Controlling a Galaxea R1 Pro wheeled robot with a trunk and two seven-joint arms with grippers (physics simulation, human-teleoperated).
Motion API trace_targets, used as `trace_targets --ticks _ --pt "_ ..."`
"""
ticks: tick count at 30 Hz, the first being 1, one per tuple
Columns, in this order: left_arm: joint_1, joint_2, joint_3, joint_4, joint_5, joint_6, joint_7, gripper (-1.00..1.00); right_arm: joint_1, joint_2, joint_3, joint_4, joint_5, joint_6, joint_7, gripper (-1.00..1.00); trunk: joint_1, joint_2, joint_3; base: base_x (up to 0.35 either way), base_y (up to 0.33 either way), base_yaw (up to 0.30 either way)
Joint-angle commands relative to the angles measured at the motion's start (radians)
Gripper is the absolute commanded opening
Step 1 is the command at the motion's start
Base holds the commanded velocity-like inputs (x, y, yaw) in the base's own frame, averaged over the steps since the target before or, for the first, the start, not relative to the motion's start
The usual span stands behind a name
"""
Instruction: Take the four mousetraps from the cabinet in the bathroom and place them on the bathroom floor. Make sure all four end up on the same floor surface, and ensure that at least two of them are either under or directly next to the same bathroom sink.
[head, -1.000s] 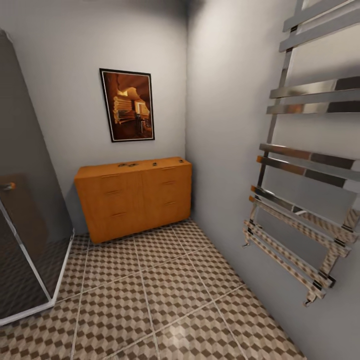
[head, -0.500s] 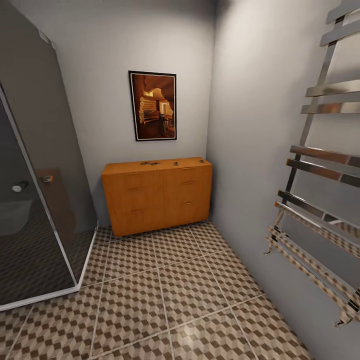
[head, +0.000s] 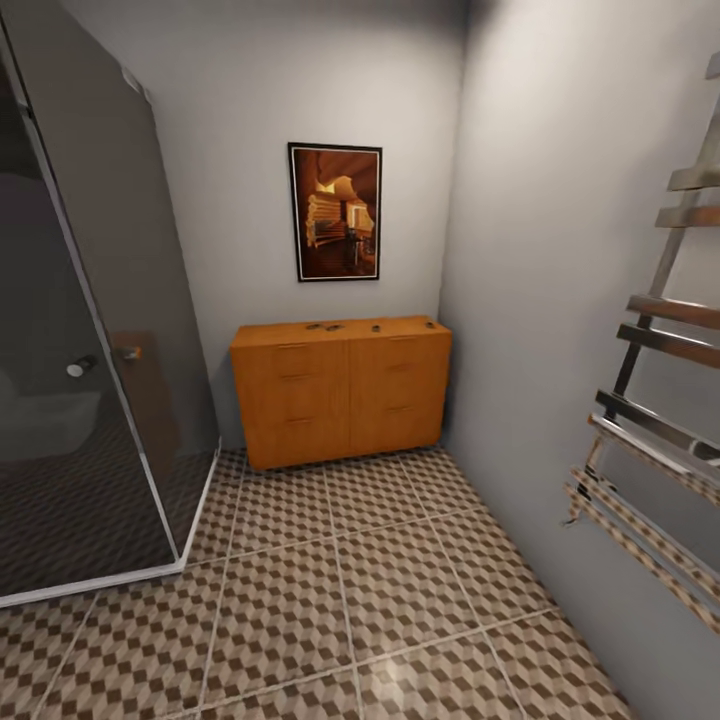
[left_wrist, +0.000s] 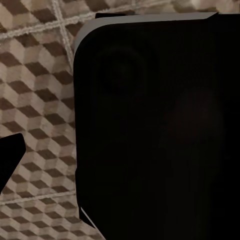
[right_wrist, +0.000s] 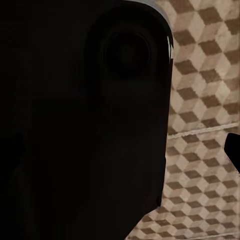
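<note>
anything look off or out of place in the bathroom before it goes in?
Nothing looks damaged, spilled or askew. The cabinet stands square against the back wall with its drawers shut. The one oddity: small dark mousetraps lie on its top, not inside. The bathroom floor in front of it shows bare tiles.

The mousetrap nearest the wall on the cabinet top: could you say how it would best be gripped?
Probably from above, across its narrow sides: the mousetrap lies flat on the cabinet top, near the right edge beside the wall. It is too small here to pick out its metal parts.
</note>
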Motion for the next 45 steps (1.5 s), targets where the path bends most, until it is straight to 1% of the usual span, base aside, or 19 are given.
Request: trace_targets --ticks 1,19,45 --pt "0.0 0.0 0.001 0.0 0.002 -0.002 0.001 1.0 0.0 0.0 0.001 0.0 0.0 -0.003 0.0 1.0 0.0 0.0 -0.001 0.245 0.0 0.024" --pt "0.0 -0.001 0.001 0.0 0.004 0.004 0.002 1.0 0.0 0.0 0.0 0.0 -0.004 -0.001 0.0 1.0 0.0 0.0 -0.001 0.302 0.0 0.007" --pt "0.0 -0.001 0.001 0.0 0.004 0.005 0.002 1.0 0.0 0.0 0.003 0.0 0.002 0.0 0.0 1.0 0.0 0.0 -0.001 0.323 0.0 0.0"
